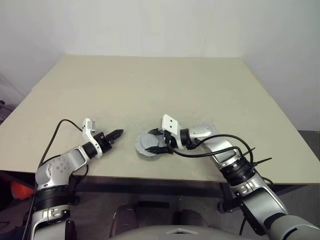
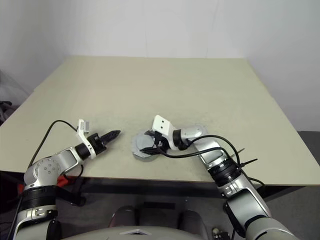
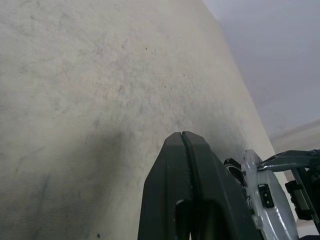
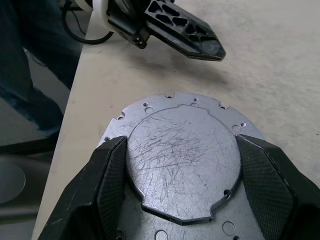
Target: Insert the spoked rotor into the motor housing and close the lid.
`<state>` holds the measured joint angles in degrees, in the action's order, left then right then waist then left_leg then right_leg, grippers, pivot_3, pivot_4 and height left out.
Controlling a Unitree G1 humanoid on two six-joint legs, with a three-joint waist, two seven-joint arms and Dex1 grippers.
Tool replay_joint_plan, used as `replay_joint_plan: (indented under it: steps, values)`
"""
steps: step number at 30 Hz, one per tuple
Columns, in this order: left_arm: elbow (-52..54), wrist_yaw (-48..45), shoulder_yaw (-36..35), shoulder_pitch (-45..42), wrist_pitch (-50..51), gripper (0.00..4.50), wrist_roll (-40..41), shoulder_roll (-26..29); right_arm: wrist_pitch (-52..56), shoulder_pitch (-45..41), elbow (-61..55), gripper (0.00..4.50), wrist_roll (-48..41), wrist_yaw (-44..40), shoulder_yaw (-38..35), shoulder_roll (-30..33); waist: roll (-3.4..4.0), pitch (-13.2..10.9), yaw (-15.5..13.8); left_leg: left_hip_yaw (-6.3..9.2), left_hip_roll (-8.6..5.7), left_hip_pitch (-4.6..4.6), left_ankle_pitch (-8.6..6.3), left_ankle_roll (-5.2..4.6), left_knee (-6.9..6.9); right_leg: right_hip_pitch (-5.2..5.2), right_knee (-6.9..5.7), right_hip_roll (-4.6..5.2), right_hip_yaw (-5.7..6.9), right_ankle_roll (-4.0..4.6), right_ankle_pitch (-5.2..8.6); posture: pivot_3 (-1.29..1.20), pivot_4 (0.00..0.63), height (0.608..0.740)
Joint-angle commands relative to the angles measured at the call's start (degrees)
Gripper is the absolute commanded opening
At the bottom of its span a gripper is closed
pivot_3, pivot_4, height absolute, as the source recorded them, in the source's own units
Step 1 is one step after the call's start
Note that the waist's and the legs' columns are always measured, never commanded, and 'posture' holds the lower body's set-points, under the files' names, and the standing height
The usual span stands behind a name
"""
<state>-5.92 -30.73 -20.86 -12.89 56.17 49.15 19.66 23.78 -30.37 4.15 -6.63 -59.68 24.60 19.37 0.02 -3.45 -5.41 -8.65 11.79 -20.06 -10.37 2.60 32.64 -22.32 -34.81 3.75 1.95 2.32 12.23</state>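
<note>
The lid (image 4: 182,160), a grey metal disc with a scalloped edge and a scratched raised middle, lies flat on the table near its front edge (image 1: 146,142). My right gripper (image 1: 159,142) reaches over it from the right. Its two black fingers (image 4: 107,175) press against opposite sides of the raised middle. My left gripper (image 1: 119,133) hovers just left of the lid, shut and empty, its tip pointing at the lid; the right wrist view shows it too (image 4: 200,42). The spoked rotor and the motor housing are hidden or out of view.
The beige table (image 1: 150,85) stretches wide beyond the lid. Its front edge (image 1: 150,176) runs a little nearer to me than both grippers. A black cable (image 1: 210,150) loops off my right forearm.
</note>
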Motion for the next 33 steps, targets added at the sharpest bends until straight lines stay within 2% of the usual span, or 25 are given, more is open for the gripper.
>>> replay_joint_plan:
  steps: [1,11,28,33]
  values:
    - [1.56,-0.12,-0.73,-0.23,-0.84,0.01,0.36,0.65,-1.35,-1.36,-0.14,2.95,-0.10,-0.75,0.25,-0.55,0.00,0.00,0.00,0.00,0.00,0.00,0.00,0.00,0.00,0.00,0.00,0.00,0.00,0.00,0.00,0.00,0.000,0.740]
    - [1.90,0.23,-0.92,0.18,-0.92,0.01,0.50,0.48,-2.20,-1.85,2.85,2.95,0.77,-1.27,0.68,-0.91,0.00,0.00,0.02,0.00,0.00,0.02,0.00,0.00,0.01,0.01,-0.01,0.00,0.00,0.00,0.00,0.00,0.000,0.740]
    - [0.98,0.16,-0.49,-0.27,-1.57,0.01,0.19,0.43,-3.23,-0.91,0.85,2.95,1.49,-1.48,0.56,1.71,-0.01,0.00,-0.02,0.01,0.00,0.02,0.00,-0.01,0.03,0.03,-0.01,0.00,0.00,0.00,0.00,0.00,0.000,0.740]
    - [1.27,0.17,-0.63,0.19,-1.66,0.01,0.28,0.52,-1.15,-1.01,-1.49,2.95,-2.66,-2.86,-1.79,0.71,-0.01,0.00,-0.02,0.01,0.00,0.02,0.00,-0.01,0.03,0.03,-0.01,0.00,0.00,0.00,0.00,0.00,0.000,0.740]
